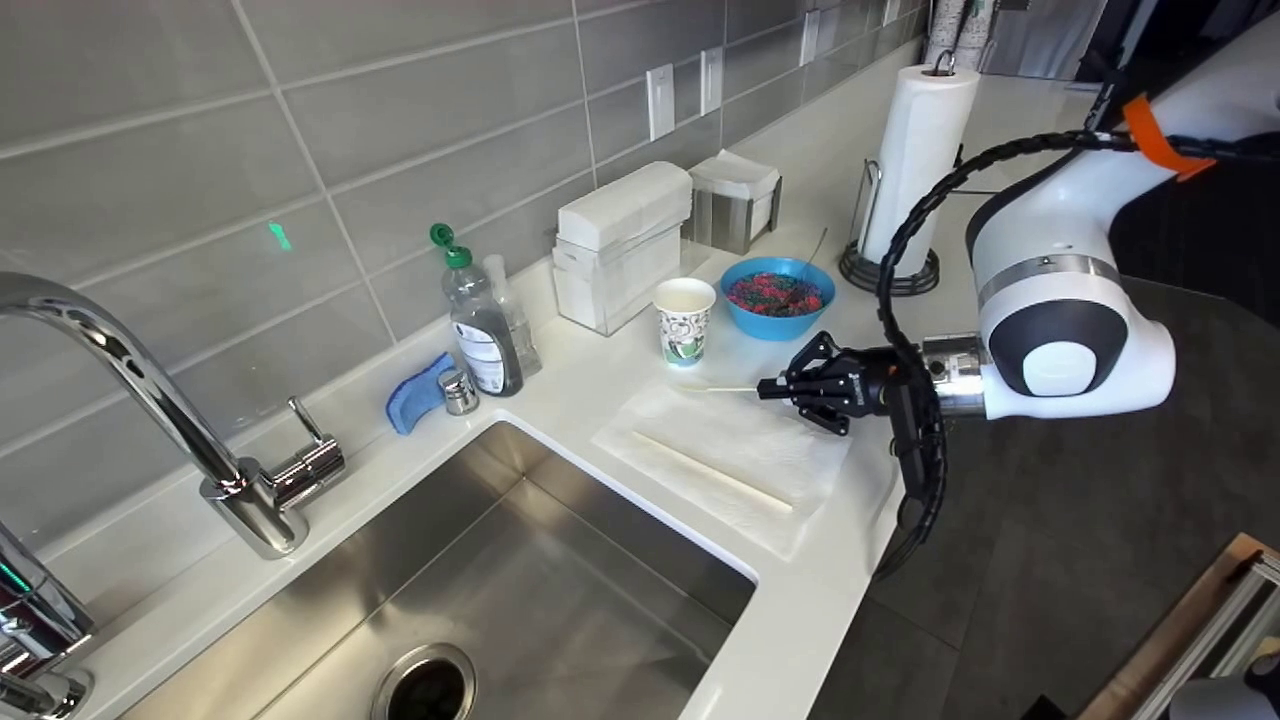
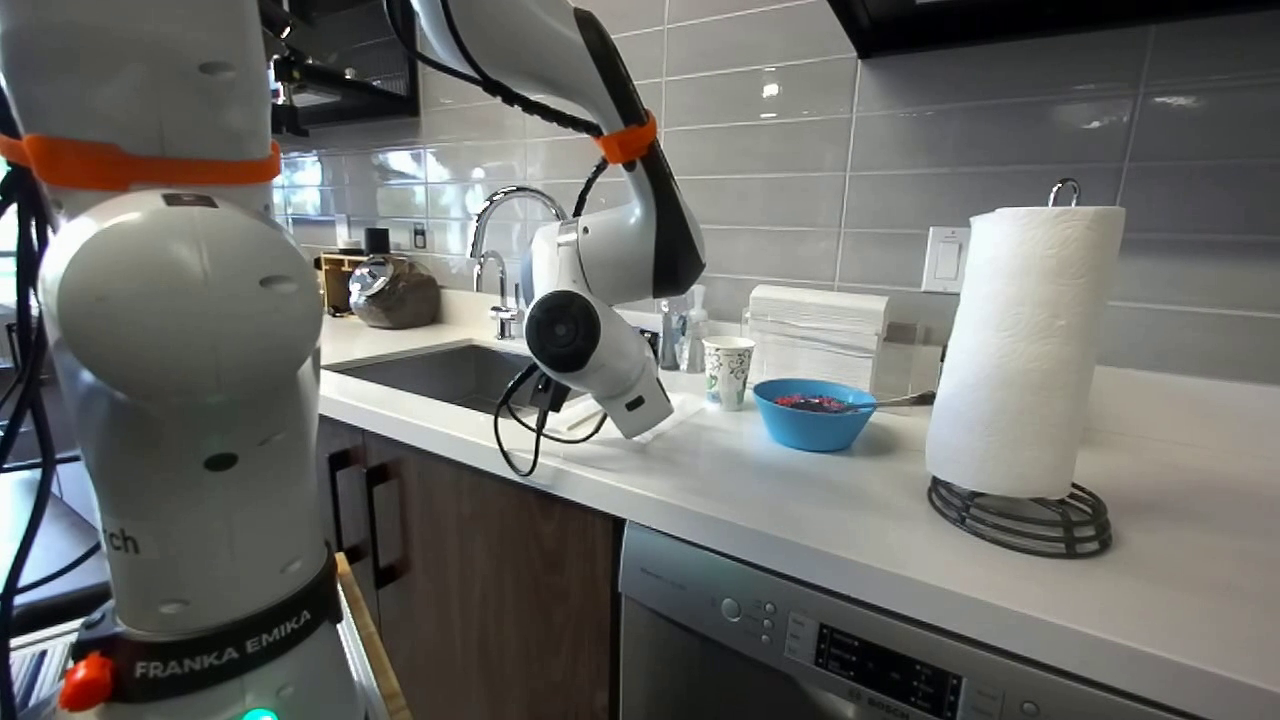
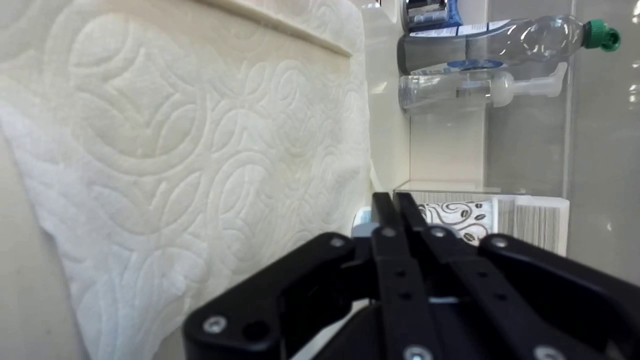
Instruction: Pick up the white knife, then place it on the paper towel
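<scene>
In an exterior view, holds a gripper (image 1: pixel 765 389) in from beyond the front edge of the tabletop (image 1: pixel 790 620), with jaws together on a slim pale length, apparently the knife (image 1: pixel 718 389), too thin to confirm by shape. Points it at the border of the towel (image 1: pixel 750 430), spread between the front edge and the sink (image 1: pixel 560 600) and bearing a pale stick (image 1: pixel 712 471). Shows a cup (image 1: pixel 684 325) and a blue bowl (image 1: pixel 775 325) nearer the back edge, with a bottle (image 1: pixel 485 340) just beside the sink's rear corner and an upright roll (image 1: pixel 917 160) past the bowl.

In an exterior view, hides the jaws behind the white arm (image 2: pixel 620 250), bent down over the front edge. Shows the bowl between cup and roll, with a utensil (image 2: pixel 900 399) leaning out, and a dishwasher (image 2: pixel 790 640) below the front edge.

In the wrist view, looks across the towel's embossed surface, past jaws close together, with a pale tip just ahead of them. Shows the cup partly behind the jaws, and the bottle beside a clear dispenser (image 3: pixel 455 92) along the back edge.
</scene>
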